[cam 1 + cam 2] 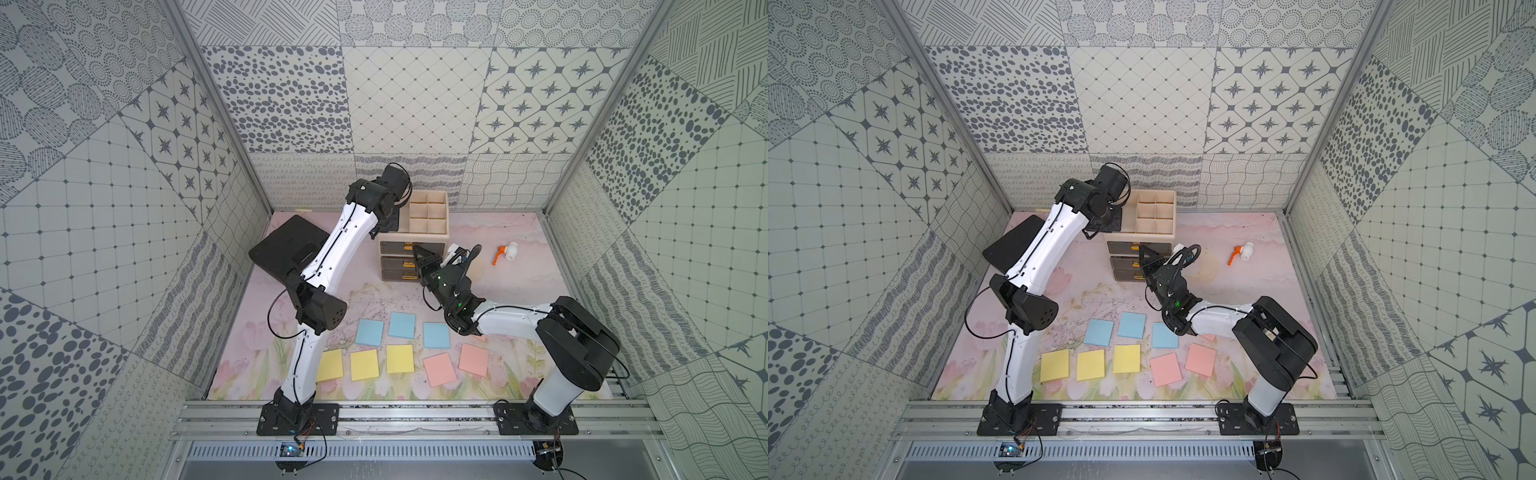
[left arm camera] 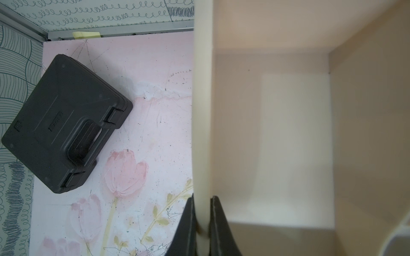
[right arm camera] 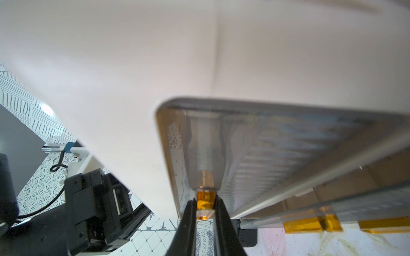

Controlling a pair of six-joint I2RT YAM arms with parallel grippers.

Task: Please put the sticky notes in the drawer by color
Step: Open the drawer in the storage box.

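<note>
The drawer [image 1: 447,216] [image 1: 1173,214] is a cream cabinet with a divided top tray, standing at the back middle of the mat. My left gripper [image 2: 202,197] is shut on the tray's left wall [image 2: 203,110]. The right gripper [image 3: 205,202] [image 1: 415,249] is shut on the gold handle [image 3: 205,199] of the top grey drawer. The sticky notes lie flat near the front. Three are blue [image 1: 370,332] [image 1: 402,325] [image 1: 436,335] and three yellow [image 1: 330,365] [image 1: 364,365] [image 1: 400,358]. Three pink ones [image 1: 439,369] [image 1: 473,360] lie at the right.
A flat black case [image 1: 286,249] [image 2: 66,124] lies left of the cabinet, partly under my left forearm. An orange and white plastic fitting [image 1: 505,251] sits at the back right. Patterned walls close in the mat on three sides.
</note>
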